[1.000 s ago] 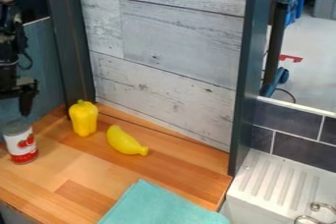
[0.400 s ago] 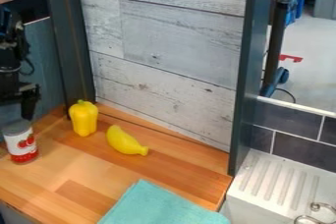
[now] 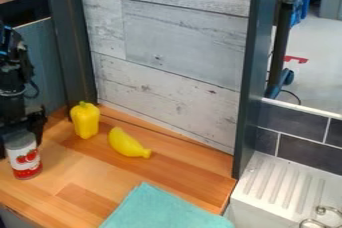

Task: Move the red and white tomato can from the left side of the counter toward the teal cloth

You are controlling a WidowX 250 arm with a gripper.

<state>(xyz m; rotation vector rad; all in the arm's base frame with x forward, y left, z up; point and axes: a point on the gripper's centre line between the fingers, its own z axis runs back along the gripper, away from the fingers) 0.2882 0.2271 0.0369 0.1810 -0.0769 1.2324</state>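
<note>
Pincer (image 3: 21,141) at the upper part of the tomato can (image 3: 25,159) — whether it's gripping, I cannot tell. The can stands on my desk (image 3: 100,174), left of the yellow pepper (image 3: 85,121). I judge this the grasping step; next calls for a secure, centred hold — no tipping.

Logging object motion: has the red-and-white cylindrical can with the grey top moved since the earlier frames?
Yes. Against the brown wooden counter, the can now shows nearer the front edge, lower and slightly right.
</note>
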